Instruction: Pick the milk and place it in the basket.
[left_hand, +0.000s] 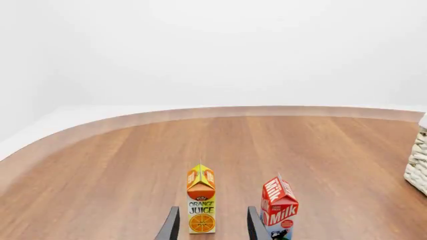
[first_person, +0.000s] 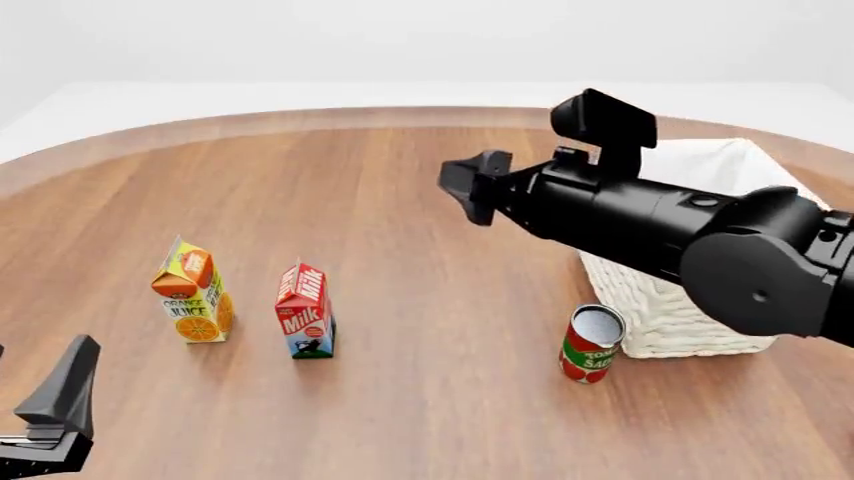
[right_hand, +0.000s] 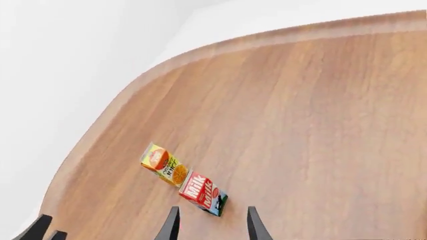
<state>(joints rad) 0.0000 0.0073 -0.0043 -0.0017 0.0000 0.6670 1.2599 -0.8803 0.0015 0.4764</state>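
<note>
While milk (first_person: 306, 311) stands, right gripper (first_person: 470, 187) hovers.

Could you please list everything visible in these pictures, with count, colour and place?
milk carton: one, red, upright on the table, front left.
juice carton: one, orange-yellow, upright, just left of the milk carton.
can: one, red, upright by the basket's near corner.
basket: one, white wicker, right side.
table: one, brown wood.
left hand: black, open, low at front left.
right hand: black, open, above the table's middle.
</note>
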